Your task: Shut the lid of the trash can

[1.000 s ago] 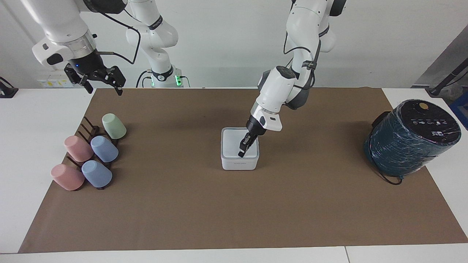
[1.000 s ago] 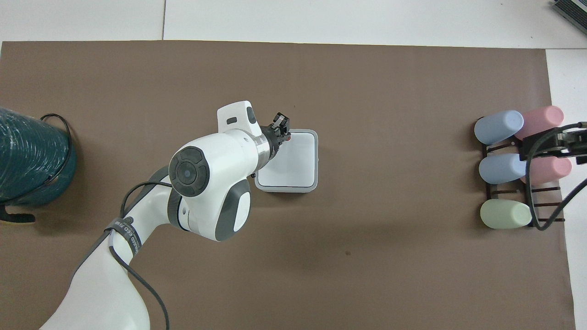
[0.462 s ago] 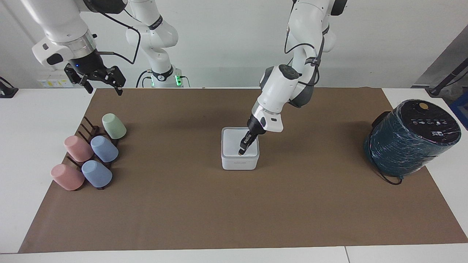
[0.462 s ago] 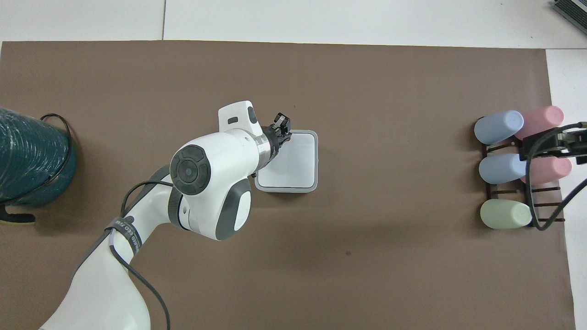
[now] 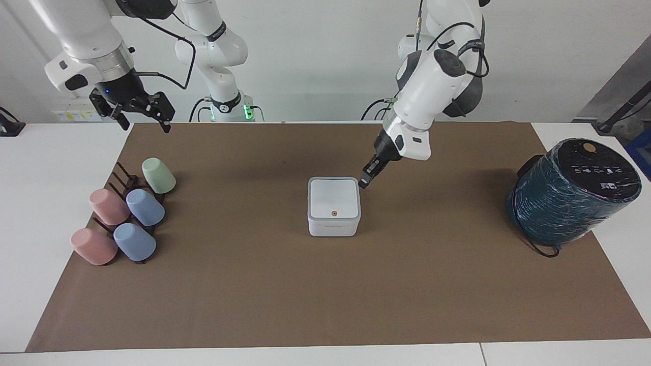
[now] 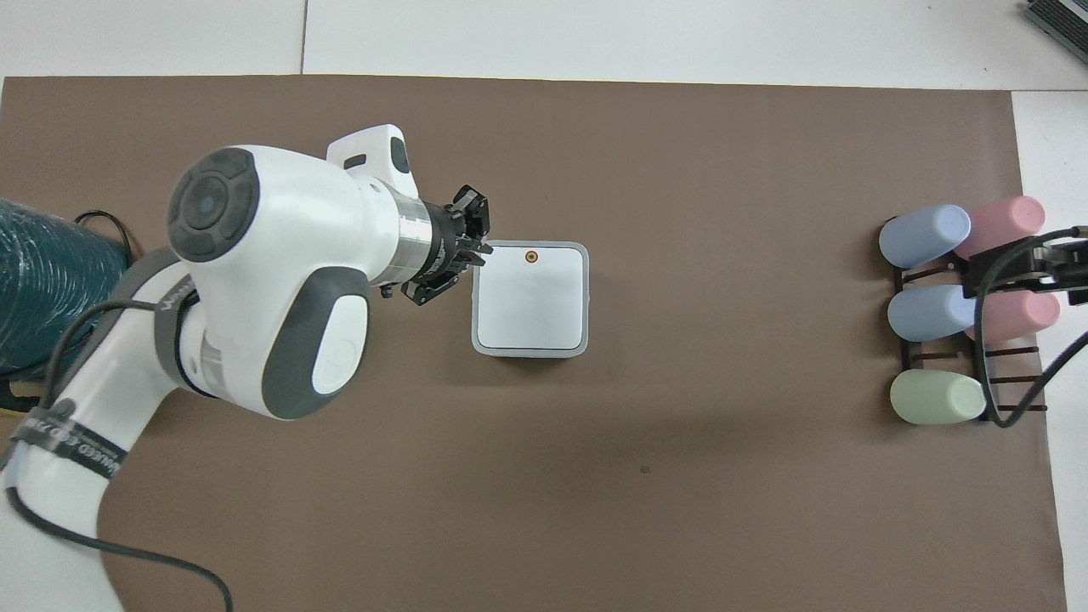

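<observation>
The small white trash can point(image 5: 333, 227) stands at the middle of the brown mat. Its white lid point(image 5: 333, 197) lies flat and closed on it, gold dot point(image 5: 333, 213) up; the lid also shows in the overhead view point(image 6: 531, 297). My left gripper point(image 5: 364, 183) is shut and empty. It hangs raised over the mat just off the can's corner, toward the left arm's end, and touches nothing; it also shows in the overhead view point(image 6: 476, 248). My right gripper point(image 5: 144, 113) is open, empty and waits high over the mat's edge by the cup rack.
A dark rack with several pastel cups point(image 5: 127, 213) lies at the right arm's end of the mat point(image 6: 960, 306). A large dark teal cylindrical appliance point(image 5: 572, 190) with a black cable stands at the left arm's end point(image 6: 51, 297).
My left gripper has lifted off the lid and drawn back toward the robots and the left arm's end. The gold dot now shows. The right arm has not moved.
</observation>
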Controlling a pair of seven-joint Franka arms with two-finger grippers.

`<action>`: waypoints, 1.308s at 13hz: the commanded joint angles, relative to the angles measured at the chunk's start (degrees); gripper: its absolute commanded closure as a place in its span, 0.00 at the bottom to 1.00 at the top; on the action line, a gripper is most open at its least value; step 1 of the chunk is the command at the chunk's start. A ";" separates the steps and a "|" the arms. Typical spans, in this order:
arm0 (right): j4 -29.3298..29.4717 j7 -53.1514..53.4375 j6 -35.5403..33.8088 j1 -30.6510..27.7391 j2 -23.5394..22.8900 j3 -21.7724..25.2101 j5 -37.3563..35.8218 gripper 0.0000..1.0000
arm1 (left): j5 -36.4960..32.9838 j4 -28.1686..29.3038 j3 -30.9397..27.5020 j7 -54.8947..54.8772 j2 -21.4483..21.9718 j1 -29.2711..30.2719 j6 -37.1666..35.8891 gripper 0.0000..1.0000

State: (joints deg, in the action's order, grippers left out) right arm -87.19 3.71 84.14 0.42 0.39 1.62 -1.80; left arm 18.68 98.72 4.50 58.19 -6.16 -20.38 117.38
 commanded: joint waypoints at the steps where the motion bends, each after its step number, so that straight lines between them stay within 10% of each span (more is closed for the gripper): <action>1: -0.79 -0.54 -0.29 -0.06 0.84 0.05 0.66 0.00 | -1.61 0.42 0.07 -14.36 5.44 6.03 -9.68 0.83; 10: -0.96 -0.81 -1.16 -0.06 0.93 0.05 0.83 0.00 | -17.25 -7.23 -0.19 -65.10 9.59 21.78 -27.90 0.79; 17: -5.71 -0.28 8.67 -0.59 2.51 -1.00 1.28 0.00 | -19.73 -5.74 0.51 -65.48 11.44 20.82 -29.05 0.04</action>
State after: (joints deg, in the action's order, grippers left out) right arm -89.59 3.71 90.27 0.37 0.74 0.70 -1.43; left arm 0.47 92.27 5.14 -6.55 4.23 1.03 89.24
